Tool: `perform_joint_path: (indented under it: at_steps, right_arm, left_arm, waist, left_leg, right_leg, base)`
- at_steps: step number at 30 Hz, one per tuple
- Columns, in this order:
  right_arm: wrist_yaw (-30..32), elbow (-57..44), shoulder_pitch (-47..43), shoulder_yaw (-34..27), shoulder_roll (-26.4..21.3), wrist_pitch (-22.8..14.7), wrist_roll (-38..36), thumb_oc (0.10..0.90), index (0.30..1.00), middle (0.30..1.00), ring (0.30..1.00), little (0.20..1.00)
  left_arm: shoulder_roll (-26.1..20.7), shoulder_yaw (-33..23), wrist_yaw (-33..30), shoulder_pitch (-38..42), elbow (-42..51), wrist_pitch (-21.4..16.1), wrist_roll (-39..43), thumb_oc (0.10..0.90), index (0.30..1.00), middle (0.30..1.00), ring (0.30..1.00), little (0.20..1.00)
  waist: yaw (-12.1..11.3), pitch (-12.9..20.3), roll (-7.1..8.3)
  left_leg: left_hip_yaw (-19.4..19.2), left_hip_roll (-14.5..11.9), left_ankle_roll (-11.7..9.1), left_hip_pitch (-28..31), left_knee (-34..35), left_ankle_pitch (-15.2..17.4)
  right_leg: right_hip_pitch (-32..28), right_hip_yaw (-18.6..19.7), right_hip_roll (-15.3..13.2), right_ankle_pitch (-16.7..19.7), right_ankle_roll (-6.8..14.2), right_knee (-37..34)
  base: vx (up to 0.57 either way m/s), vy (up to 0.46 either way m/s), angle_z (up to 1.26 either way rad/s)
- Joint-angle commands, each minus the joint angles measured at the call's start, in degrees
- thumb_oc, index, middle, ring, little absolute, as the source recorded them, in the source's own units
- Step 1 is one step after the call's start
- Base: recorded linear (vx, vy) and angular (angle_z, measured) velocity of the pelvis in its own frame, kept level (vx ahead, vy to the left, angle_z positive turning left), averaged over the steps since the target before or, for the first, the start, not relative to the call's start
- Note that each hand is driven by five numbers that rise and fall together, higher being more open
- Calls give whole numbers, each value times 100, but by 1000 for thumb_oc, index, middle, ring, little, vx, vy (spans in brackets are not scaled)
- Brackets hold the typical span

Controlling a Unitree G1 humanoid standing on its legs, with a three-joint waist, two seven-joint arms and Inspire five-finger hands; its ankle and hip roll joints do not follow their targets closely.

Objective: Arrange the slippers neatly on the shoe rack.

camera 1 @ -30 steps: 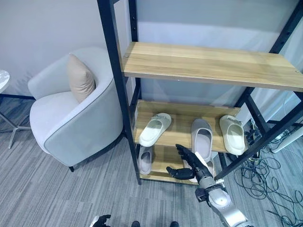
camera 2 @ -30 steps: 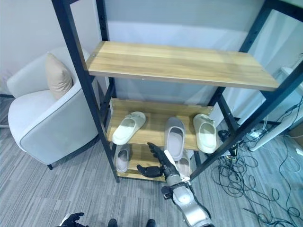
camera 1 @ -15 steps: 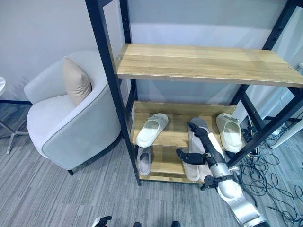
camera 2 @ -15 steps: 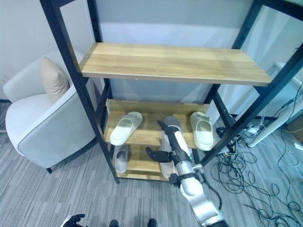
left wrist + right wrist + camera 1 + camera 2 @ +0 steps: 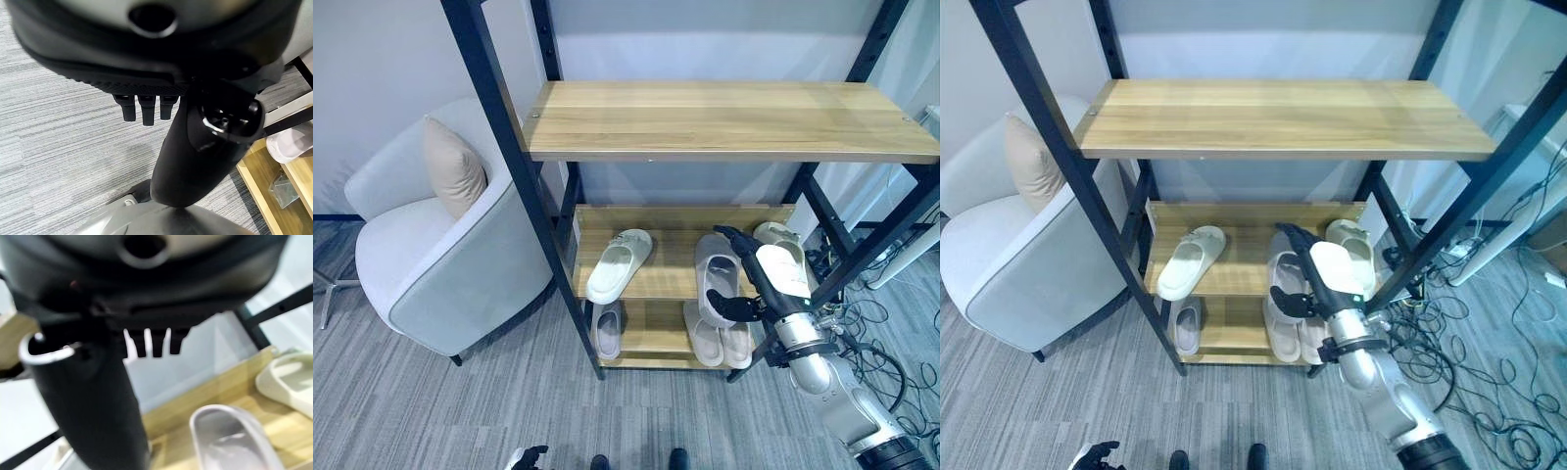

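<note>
The shoe rack's middle shelf (image 5: 671, 279) holds a cream slipper (image 5: 617, 264) at the left, a grey slipper (image 5: 715, 272) in the middle and a cream slipper (image 5: 1353, 238) at the right. My right hand (image 5: 771, 272) hangs open over the gap between the grey slipper and the right cream one, partly hiding the cream one. In the right wrist view its straight fingers (image 5: 151, 345) point past the grey slipper (image 5: 230, 440) and the cream slipper (image 5: 288, 379). A grey slipper (image 5: 607, 328) and a pale pair (image 5: 722, 341) lie on the bottom shelf. My left hand (image 5: 524, 457) idles low over the carpet.
A grey armchair (image 5: 431, 264) with a tan cushion (image 5: 453, 166) stands left of the rack. Black rack posts (image 5: 514, 166) frame the shelves, and the top wooden shelf (image 5: 724, 122) juts out above. Cables (image 5: 871, 333) lie on the floor at the right.
The whole view has shifted with the camera. My right hand has risen from the front of the bottom shelf to the middle shelf and gone right, past the grey slipper.
</note>
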State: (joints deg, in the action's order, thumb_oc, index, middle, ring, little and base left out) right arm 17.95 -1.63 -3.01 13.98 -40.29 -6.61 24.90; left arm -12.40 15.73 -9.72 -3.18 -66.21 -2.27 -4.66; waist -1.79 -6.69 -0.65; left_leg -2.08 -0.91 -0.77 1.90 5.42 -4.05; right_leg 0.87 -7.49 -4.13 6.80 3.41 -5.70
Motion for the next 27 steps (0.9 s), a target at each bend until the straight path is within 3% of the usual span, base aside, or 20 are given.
perform_joint_path:
  at_steps: [1,13,27]
  right_arm:
    - [549,-562,-1067,-538,-481,-93,236,800,900,900,900,900]
    - [922,358,-1740,-425,-724,259,474,800,900,900,900,900]
    - [1264,1797,-2721,144,-602,574,438,800,900,900,900,900]
  left_arm:
    - [329,481,93,283,-153,-196,-190,800,900,900,900,900]
    - [256,613,40,261,77,-246,55,800,900,900,900,900]
    - [152,724,-79,347,286,-298,283,800,900,900,900,900]
  waist:
    - [-56,-124,-101]
    - [-135,-325,-205]
    - [-412,-501,-140]
  left_leg:
    - [132,-7,-109,-63,-42,500]
    - [204,33,-133,-445,-42,371]
    - [404,48,-161,-729,-42,261]
  right_leg:
    - [-191,-26,71,-655,373,70]
    - [165,-61,41,-602,369,70]
    - [356,-210,41,-593,355,70]
  base:
    - [0,0,0]
    - [1,-2,1]
    - [-2,-7,5]
